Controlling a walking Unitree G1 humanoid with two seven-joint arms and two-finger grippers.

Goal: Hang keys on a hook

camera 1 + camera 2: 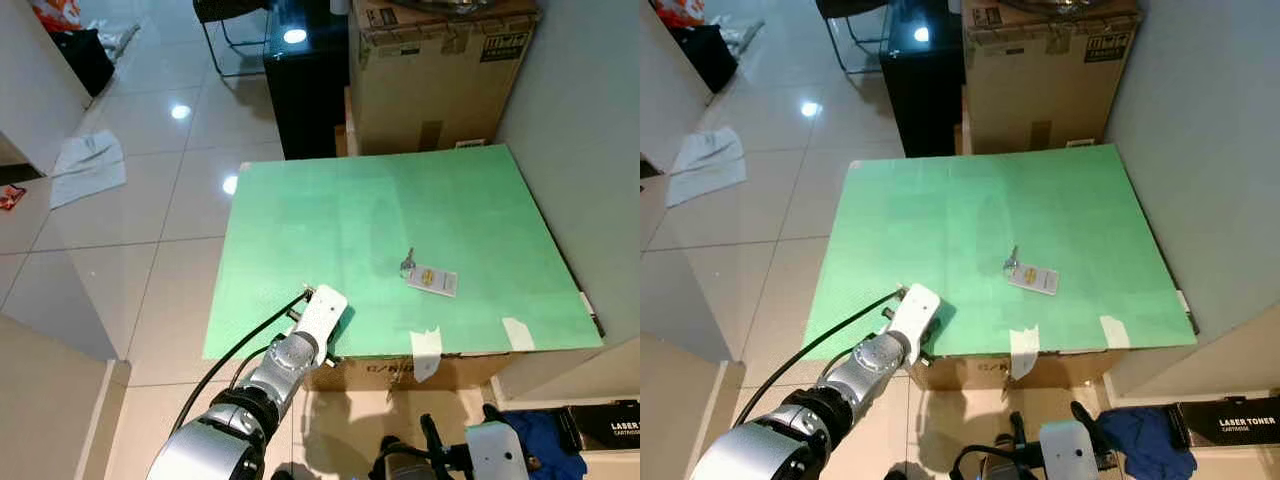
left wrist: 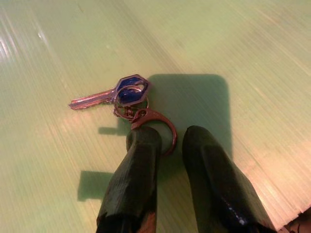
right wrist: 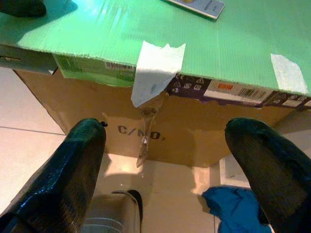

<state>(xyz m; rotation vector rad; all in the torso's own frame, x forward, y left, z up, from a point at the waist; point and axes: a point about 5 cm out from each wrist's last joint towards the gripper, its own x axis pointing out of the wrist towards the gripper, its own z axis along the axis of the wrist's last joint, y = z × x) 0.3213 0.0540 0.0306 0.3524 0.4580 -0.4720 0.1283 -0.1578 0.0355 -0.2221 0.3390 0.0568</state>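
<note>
Green table (image 1: 300, 220) near a cardboard box carries the keys (image 2: 127, 94) near its middle, where the left end effector (image 2: 167, 145), parted and straddling the clasp ring, should pinch that ring squarely before lifting; the right end effector (image 3: 170, 160) hangs released below the edge

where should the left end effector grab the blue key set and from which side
Pinch the reddish clasp loop, coming straight down: the blue key lies flat on the green board, and the loop sits partly between the open left end effector fingers.
</note>
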